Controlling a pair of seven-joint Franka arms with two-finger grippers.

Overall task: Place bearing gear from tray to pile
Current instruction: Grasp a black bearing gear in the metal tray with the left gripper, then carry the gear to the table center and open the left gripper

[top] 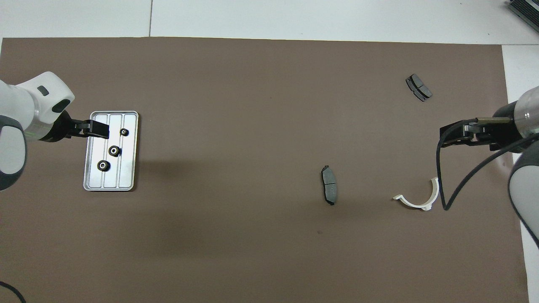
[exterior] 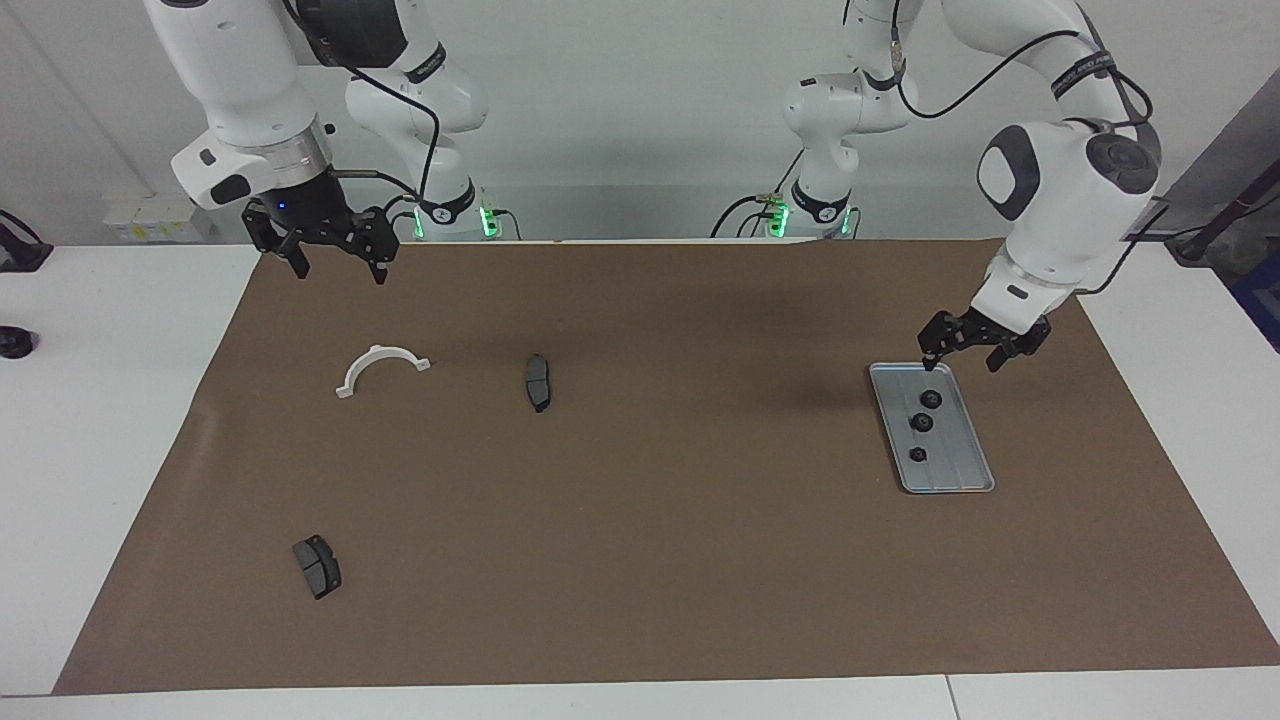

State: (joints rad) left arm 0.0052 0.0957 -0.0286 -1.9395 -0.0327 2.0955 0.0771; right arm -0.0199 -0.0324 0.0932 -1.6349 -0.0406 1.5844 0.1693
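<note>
Three bearing gears (exterior: 922, 423) lie in the tray (exterior: 976, 452) – small, hard, likely slippery.

Your right tool (exterior: 339, 261) waits wide over the bench edge; your left tool (exterior: 962, 352), wide, hangs over the tray's near end – the facing view shows it clear above. Pinch a gear across its toothed rim.

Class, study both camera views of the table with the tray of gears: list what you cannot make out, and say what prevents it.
- Left gripper: overhead, it overlaps the tray rim; contact cannot be judged there.
- Gears: teeth and bore detail too small in both views.
- Right gripper: overhead, its fingertips are hidden by its own body and cable.
- Both arms: cut off by the overhead view's edges.
</note>
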